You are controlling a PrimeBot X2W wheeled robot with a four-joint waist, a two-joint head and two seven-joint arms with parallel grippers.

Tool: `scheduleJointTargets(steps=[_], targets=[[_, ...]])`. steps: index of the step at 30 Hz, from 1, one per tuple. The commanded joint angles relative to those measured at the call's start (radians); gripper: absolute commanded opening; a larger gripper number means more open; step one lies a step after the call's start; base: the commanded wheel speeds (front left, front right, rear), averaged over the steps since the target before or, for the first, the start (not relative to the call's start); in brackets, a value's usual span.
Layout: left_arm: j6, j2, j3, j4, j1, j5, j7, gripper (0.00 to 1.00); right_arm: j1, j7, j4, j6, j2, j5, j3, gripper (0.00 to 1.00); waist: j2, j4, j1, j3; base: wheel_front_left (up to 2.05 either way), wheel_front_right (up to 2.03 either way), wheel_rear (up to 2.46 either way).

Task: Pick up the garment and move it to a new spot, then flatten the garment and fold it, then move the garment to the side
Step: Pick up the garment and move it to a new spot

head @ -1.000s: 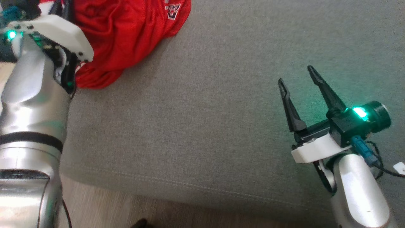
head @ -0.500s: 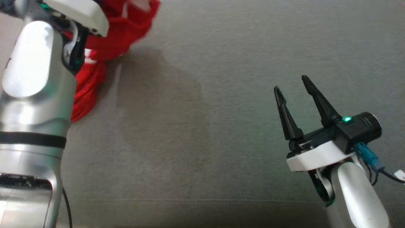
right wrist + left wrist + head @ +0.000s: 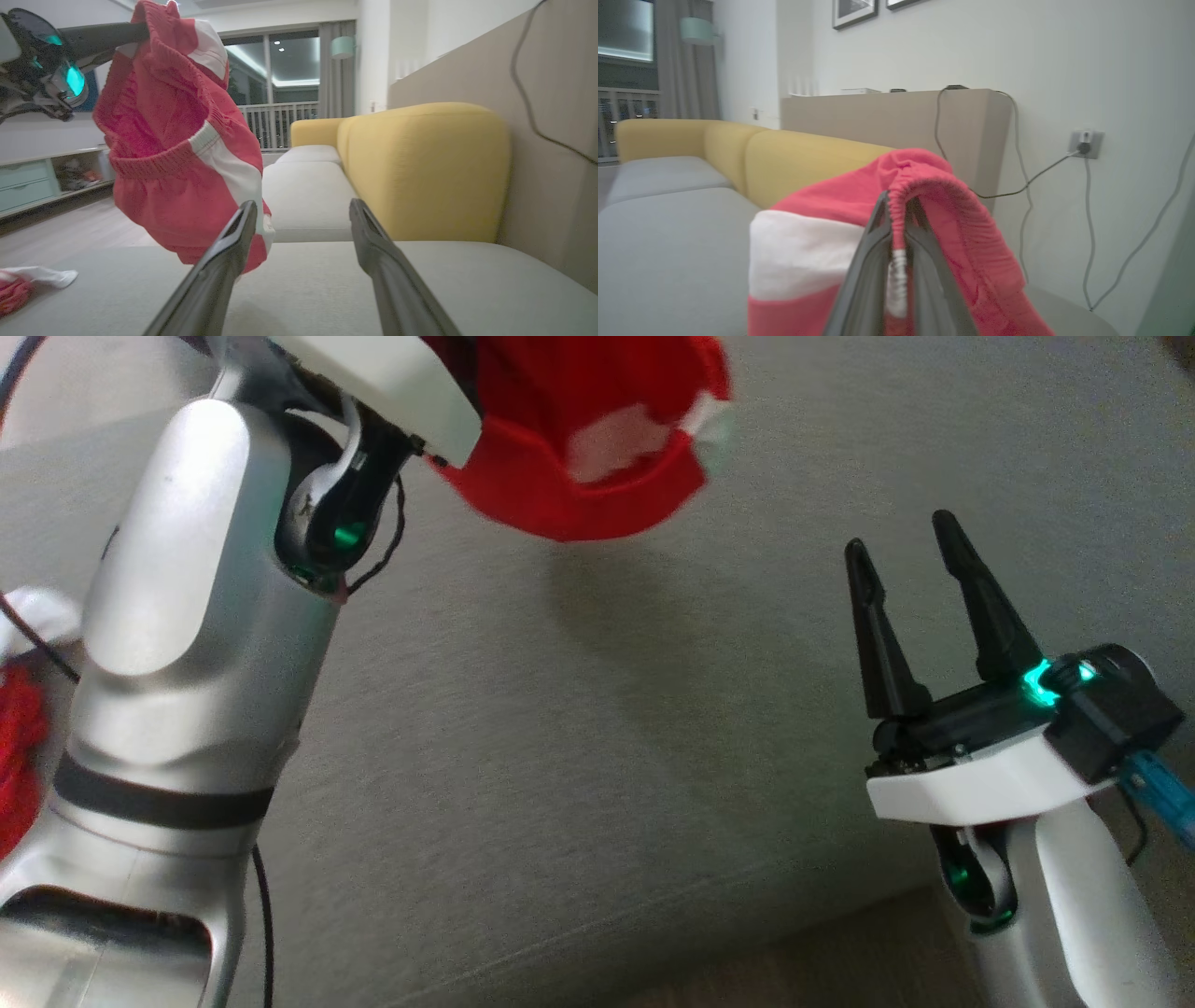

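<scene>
Up it goes! A second ago the red garment (image 3: 560, 476) lay bunched on the grey sofa seat (image 3: 607, 756), toward its far left. Now it hangs clear in the air above the seat's far side, left of middle, throwing a shadow on the cushion beneath, and the head camera has swung too. Out by the seat's left edge another red and white cloth (image 3: 18, 280) lies on the cushion. The left tool (image 3: 899, 200) is pinched tight on the garment's gathered elastic waistband, fingers all but together, cloth draping down both sides. The white lettering seen earlier on the red fabric can't be read now; a plain white panel faces out, blurred. Over on the right, near the front edge, the right tool (image 3: 898, 534) is as it was: fingers spread wide, holding nothing, above the seat.
</scene>
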Motion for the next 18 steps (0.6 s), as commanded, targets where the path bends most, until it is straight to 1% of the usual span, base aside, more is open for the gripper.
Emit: scheduleJointTargets(steps=[1,3,6,8,11,14,17,18], targets=[[0.001,0.028,0.032,-0.047,-0.042,-0.007,0.012,0.00,-0.024,-0.006,-0.042,0.000,0.010,0.009,0.020,1.00,0.0000,-0.110,-0.0001,0.012,0.00,0.00,0.00],[0.006,0.023,0.028,-0.066,-0.031,-0.020,0.032,0.00,-0.021,-0.006,-0.046,0.000,0.010,0.023,0.016,1.00,0.0000,-0.151,-0.0001,0.019,0.00,0.00,0.00],[0.018,0.019,0.012,-0.075,0.003,-0.020,0.047,0.00,-0.015,-0.006,-0.050,0.000,0.010,0.037,0.002,1.00,0.0000,-0.191,-0.0001,0.041,0.00,0.00,0.00],[0.025,0.018,0.006,-0.067,0.038,-0.028,0.054,0.00,-0.013,-0.006,-0.054,0.000,0.010,0.042,-0.004,1.00,0.0000,-0.205,-0.0001,0.061,0.00,0.00,0.00],[0.040,0.031,0.005,-0.037,0.102,-0.029,0.045,0.00,-0.011,-0.006,-0.064,0.000,0.010,0.044,-0.008,1.00,0.0000,-0.209,-0.0001,0.098,0.00,0.00,0.00],[0.062,0.059,0.022,0.015,0.180,-0.020,-0.007,0.00,-0.011,-0.006,-0.070,0.000,0.010,0.044,-0.020,1.00,0.0000,-0.200,-0.0001,0.133,0.00,0.00,0.00],[0.082,0.091,0.046,0.079,0.245,-0.003,-0.093,0.00,-0.016,-0.006,-0.076,0.000,0.010,0.039,-0.029,1.00,0.0000,-0.179,-0.0001,0.166,0.00,0.00,0.00],[0.083,0.094,0.057,0.099,0.264,-0.007,-0.124,0.11,-0.017,-0.006,-0.077,0.000,0.010,0.037,-0.029,1.00,0.0000,-0.171,-0.0001,0.172,0.00,0.00,0.00]])
